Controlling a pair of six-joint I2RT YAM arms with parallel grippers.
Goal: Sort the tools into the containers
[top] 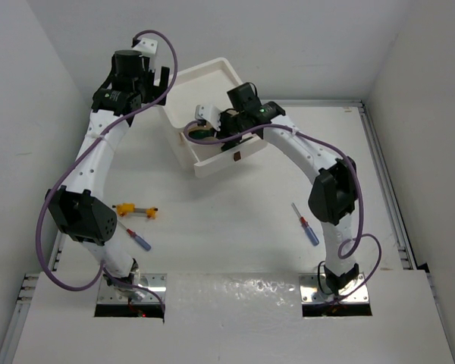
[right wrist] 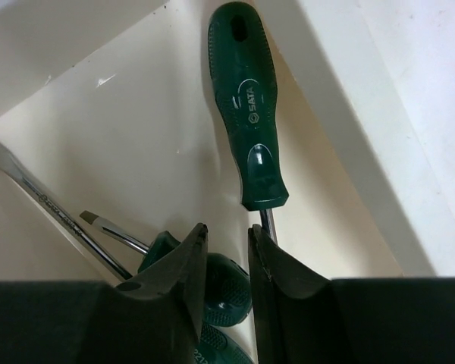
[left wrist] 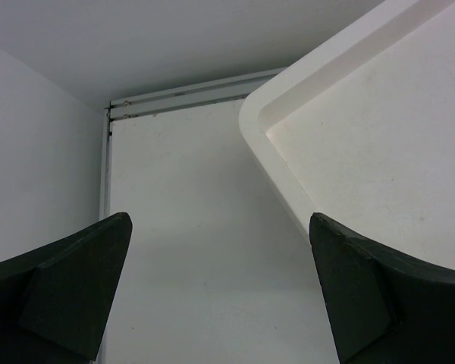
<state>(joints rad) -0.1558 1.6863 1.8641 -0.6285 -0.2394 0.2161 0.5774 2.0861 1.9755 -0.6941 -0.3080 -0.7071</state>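
Inside the open white drawer, a dark-green screwdriver lies by the right gripper, jaws a narrow slit, while the left gripper hovers behind the drawer, jaws wide.

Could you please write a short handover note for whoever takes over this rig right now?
Left gripper: jaws wide open, empty, beside the white unit.
Right gripper: inside the open drawer, jaws nearly together; grip unclear.
Done: green-handled screwdrivers lie in that drawer.
To do: on the table, the yellow-orange clamp, one blue-handled screwdriver near the left arm, another blue-handled screwdriver near the right arm.
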